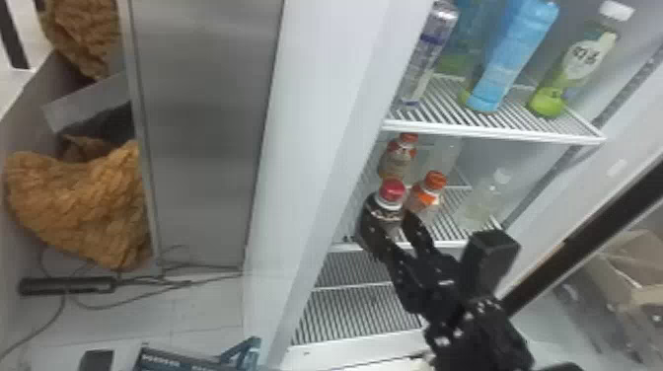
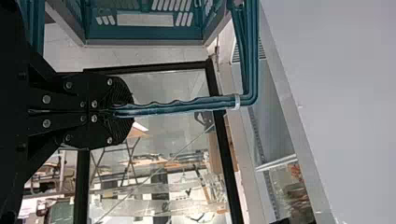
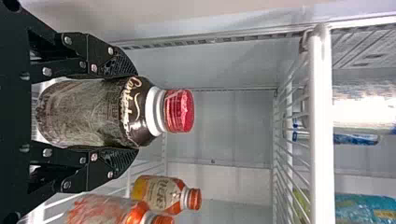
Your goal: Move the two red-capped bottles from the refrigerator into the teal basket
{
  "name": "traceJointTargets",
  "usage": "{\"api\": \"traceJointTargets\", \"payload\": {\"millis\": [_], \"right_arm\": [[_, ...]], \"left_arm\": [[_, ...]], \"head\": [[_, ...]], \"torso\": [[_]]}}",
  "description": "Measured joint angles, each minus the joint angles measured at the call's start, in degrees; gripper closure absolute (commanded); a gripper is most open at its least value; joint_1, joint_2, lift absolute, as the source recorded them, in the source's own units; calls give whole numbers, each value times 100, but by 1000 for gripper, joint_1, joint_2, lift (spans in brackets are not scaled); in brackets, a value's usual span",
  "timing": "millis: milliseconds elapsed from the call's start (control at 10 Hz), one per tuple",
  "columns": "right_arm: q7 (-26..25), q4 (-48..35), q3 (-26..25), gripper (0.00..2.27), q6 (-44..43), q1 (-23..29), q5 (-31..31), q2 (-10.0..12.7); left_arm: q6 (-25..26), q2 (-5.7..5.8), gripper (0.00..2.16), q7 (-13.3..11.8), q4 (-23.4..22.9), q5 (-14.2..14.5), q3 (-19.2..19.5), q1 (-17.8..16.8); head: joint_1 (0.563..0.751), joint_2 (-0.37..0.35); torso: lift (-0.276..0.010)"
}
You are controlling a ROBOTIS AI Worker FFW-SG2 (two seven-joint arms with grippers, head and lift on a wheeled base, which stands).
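You're holding the red-capped bottle (image 3: 88, 112) in the right gripper (image 3: 136, 113), its fingers pressing on opposite sides with their tips near the shoulder, at the front of the middle shelf (image 1: 451, 243). It's looking full, so you're probably handling noticeable weight in a smooth wall that may be giving a little and, if chilled, sliding under light pressure. You're gripping best around the broad body, leaving the cap (image 3: 180, 111) and narrow neck alone. With your left gripper (image 2: 128, 111), you're pinching the handle (image 2: 173, 108) of the teal basket (image 2: 144, 33), outside the refrigerator; you can't tell what is lying inside it. Two orange-capped bottles (image 1: 426, 200) are standing behind and beside yours, so you should be drawing straight out to avoid knocking them. A clear bottle (image 1: 481, 207) is sharing that shelf, while a blue bottle (image 1: 513, 64) and a green bottle (image 1: 584, 71) are standing above.
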Motion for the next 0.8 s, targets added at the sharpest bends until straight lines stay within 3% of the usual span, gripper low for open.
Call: {"api": "traceJointTargets", "payload": {"millis": [500, 800], "right_arm": [[474, -1728, -429, 903, 1370, 1838, -132, 100], [1091, -1961, -528, 903, 2305, 1948, 14, -49]], "left_arm": [[0, -5, 1173, -26, -14, -23, 85, 48], [13, 15, 1173, -26, -15, -67, 76, 31]], "head": [[695, -350], [695, -350]], "torso": [[-224], [-224]]}}
